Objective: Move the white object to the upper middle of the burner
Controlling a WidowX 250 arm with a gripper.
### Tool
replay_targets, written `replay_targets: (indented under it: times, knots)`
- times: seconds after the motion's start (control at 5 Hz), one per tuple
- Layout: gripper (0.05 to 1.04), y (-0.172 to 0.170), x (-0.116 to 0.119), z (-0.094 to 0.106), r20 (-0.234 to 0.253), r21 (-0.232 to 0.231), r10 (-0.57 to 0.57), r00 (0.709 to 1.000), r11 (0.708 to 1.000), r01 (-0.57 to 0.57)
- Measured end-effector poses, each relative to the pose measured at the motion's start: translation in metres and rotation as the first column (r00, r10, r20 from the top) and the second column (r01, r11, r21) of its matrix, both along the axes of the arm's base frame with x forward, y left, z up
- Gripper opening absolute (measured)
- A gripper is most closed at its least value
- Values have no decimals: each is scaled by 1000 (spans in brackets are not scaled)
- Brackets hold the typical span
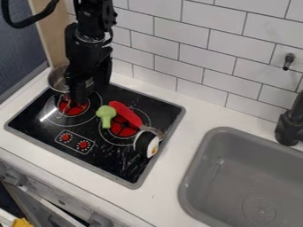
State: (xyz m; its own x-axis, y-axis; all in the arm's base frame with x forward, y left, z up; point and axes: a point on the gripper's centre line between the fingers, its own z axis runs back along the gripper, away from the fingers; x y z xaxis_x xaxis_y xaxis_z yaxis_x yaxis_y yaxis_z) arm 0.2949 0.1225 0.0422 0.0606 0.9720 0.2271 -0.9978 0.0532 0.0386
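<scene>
white object: light, firm grasp

the black-banded white object (146, 144) sits lower right of the gripper (75, 95), well apart; probably light, rigid; grasp across the band. gripper opening and hold: cannot tell.

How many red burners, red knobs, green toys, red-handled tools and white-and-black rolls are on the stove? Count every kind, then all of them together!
Red burners: 2
Red knobs: 2
Green toy: 1
Red-handled tool: 1
White-and-black roll: 1
Total: 7
</scene>
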Motion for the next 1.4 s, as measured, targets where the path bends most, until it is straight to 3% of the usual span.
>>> replay_targets:
  times: [0.2, 0.4, 0.8, 1.0, 1.4]
  knots:
    - [1001, -2, -4, -11, -32, -13, 5, 999, 1000, -6]
    - [1001, -36, -9, -17, -64, -44, -33, 997, 999, 30]
    - [1001, -96, -16, -13, -30, -30, -145, 989, 989, 144]
    - [1001, -124, -14, -25, -30, -78, -233, 972, 970, 230]
    - [999, -139, -11, -65, -78, -182, -326, 942, 934, 309]
